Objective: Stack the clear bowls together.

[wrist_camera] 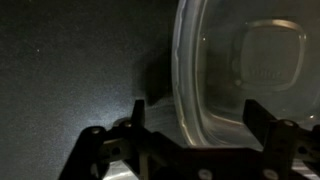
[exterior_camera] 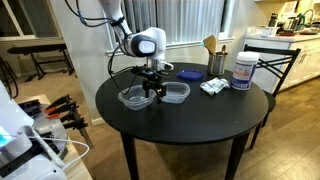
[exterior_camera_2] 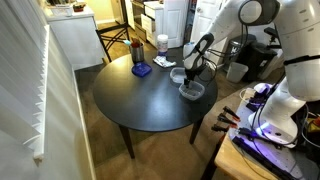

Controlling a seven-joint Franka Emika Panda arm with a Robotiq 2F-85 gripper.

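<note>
Dark fingers (wrist_camera: 132,130) of the hand (wrist_camera: 195,140) fill the bottom edge of the wrist view, set wide apart. Between them runs the thick rim of a clear bowl (wrist_camera: 240,70), with one finger outside its wall and the other over its inside. Whether either finger touches the plastic cannot be told. This bowl rests on the black, speckled bench (wrist_camera: 70,70). The wrist view shows the spread of the fingers, and it takes in just one bowl. In both exterior views the bench (exterior_camera: 180,125) (exterior_camera_2: 140,105) is a round black table, and the hand (exterior_camera: 152,95) (exterior_camera_2: 190,74) hangs low over it at the end of a white arm. Two clear bowls sit just beside each other, unstacked, with the hand between them: one bowl (exterior_camera: 133,97) (exterior_camera_2: 191,90) and a second bowl (exterior_camera: 175,93) (exterior_camera_2: 178,75). The wrist view shows the one that is on the left in the first exterior view. Farther back on the bench lie a flat blue lid (exterior_camera: 190,74) (exterior_camera_2: 141,70) and a small white packet (exterior_camera: 212,87). Near them stand a white jar (exterior_camera: 243,70) (exterior_camera_2: 162,43) and a silver cup (exterior_camera: 216,62) (exterior_camera_2: 137,48). In an exterior view, wooden utensils stand in the cup and a chair (exterior_camera: 272,58) sits behind the bench.
</note>
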